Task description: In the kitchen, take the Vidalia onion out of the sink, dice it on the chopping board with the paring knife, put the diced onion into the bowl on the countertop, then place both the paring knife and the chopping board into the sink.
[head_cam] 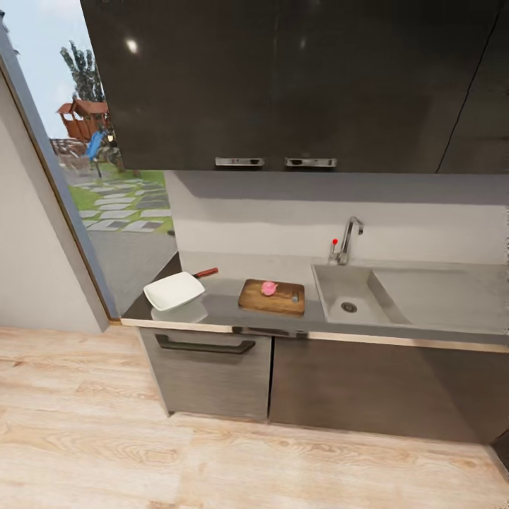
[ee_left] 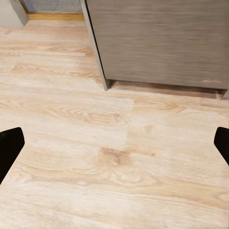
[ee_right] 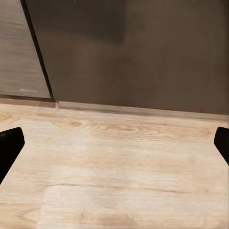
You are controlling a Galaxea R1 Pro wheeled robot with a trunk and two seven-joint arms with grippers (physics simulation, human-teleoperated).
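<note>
On the grey countertop (head_cam: 226,308) lies the dark brown chopping board (head_cam: 272,296), and a small pinkish round lump, apparently the onion (head_cam: 268,288), rests on it. Left of the board stands the white squarish bowl (head_cam: 174,290). The paring knife's reddish-brown handle (head_cam: 206,272) pokes out behind the bowl, which hides its blade. The sink (head_cam: 338,285) with its drain (head_cam: 348,307) and chrome tap (head_cam: 348,240) is right of the board. My left gripper (ee_left: 114,148) and right gripper (ee_right: 114,148) hang open over the wooden floor, holding nothing.
Dark grey cabinet fronts (head_cam: 212,375) stand below the worktop, with a handle (head_cam: 205,346) on the left one. Dark wall cabinets (head_cam: 297,78) hang above. A tall window (head_cam: 106,162) is at the left. Light wooden floor (head_cam: 212,466) lies between me and the cabinets.
</note>
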